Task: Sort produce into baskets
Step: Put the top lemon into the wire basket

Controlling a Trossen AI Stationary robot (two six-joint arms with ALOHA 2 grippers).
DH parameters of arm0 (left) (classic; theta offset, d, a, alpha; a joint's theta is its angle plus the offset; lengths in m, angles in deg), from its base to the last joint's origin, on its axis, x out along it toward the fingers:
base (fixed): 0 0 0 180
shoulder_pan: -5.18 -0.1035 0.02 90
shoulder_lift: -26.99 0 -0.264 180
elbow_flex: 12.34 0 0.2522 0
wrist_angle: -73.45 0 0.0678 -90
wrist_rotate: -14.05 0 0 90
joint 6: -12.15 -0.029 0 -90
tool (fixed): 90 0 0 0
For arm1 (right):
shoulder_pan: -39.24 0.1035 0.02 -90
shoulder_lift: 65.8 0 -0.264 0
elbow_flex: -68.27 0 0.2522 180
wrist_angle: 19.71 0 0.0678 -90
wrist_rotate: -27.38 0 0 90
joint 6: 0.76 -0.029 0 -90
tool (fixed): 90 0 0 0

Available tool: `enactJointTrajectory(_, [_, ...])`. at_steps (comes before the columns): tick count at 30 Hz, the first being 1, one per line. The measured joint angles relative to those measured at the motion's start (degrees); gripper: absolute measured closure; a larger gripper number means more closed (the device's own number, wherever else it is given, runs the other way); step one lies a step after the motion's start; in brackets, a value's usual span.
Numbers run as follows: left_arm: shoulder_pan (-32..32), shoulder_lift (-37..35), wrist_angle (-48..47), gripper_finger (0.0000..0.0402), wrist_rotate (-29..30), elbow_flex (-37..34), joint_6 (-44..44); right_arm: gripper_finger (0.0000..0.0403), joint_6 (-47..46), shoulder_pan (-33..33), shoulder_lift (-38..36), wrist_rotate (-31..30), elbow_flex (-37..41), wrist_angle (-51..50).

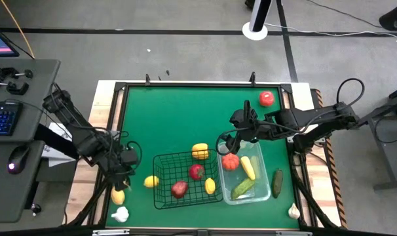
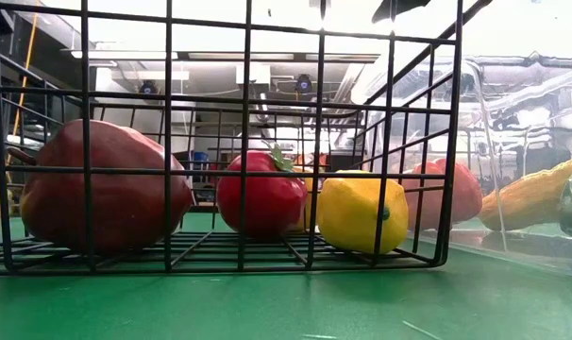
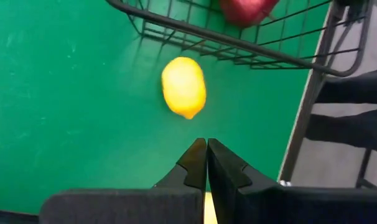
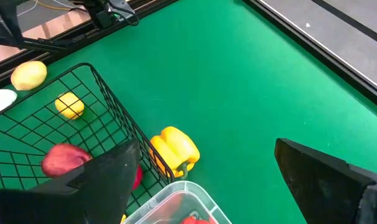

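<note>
Right wrist view: fingers (image 4: 101,180) spread wide above green table (image 4: 238,81).
Wire basket (image 4: 107,106) holds red apple (image 4: 64,158); yellow pepper (image 4: 175,150) just outside; clear tub (image 4: 176,196) corner below.

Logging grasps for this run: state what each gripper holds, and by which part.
Nothing is held. The left gripper is shut on nothing, short of a lemon. The right gripper is open above the clear tub.

We see two dark, jointed arms trailing looped black cables, with black wedge-shaped fingers (image 3: 201,168), seemingly matte plastic
</note>
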State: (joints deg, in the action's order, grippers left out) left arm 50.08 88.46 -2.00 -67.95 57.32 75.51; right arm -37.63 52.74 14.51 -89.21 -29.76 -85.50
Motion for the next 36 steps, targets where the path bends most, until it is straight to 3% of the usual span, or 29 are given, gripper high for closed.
enactJointTrajectory(4, [-0.06,0.15,0.8,0.0396,-0.44,0.01,0.5,0.0038,-0.14,0.0,0.0,0.0,0.0,0.0])
enactJointTrajectory(8, [-0.06,1.4,1.0,0.0362,-0.37,0.0,0.46,0.0038,-0.16,0.0,0.0,0.0,0.0,0.0])
enactJointTrajectory(14, [-0.06,6.5,4.26,0.0258,0.99,-0.06,-0.51,0.0038,-0.16,0.0,0.0,0.22,0.0,0.0])
enactJointTrajectory(18, [0.59,9.66,12.52,0.0185,3.52,-4.07,3.52,0.0038,-0.52,0.0,0.0,0.26,0.0,0.0])
enactJointTrajectory(23, [3.27,9.58,25.59,0.0127,10.51,-9.98,12.62,0.0038,-0.62,0.04,0.0,0.39,0.0,0.0])
enactJointTrajectory(26, [6.53,8.54,25.58,0.011,17.56,-11.94,18.97,0.0038,-0.62,0.04,0.0,0.48,0.0,0.0])
enactJointTrajectory(28, [8.39,8.93,23.21,0.0106,18.27,-12.62,20.3,0.0038,-0.62,0.02,0.0,0.48,0.0,0.0])
enactJointTrajectory(36, [8.14,15.61,23.83,0.0107,14.54,-14.94,-0.52,0.0038,-2.18,0.0,0.0,0.8,0.0,0.0])
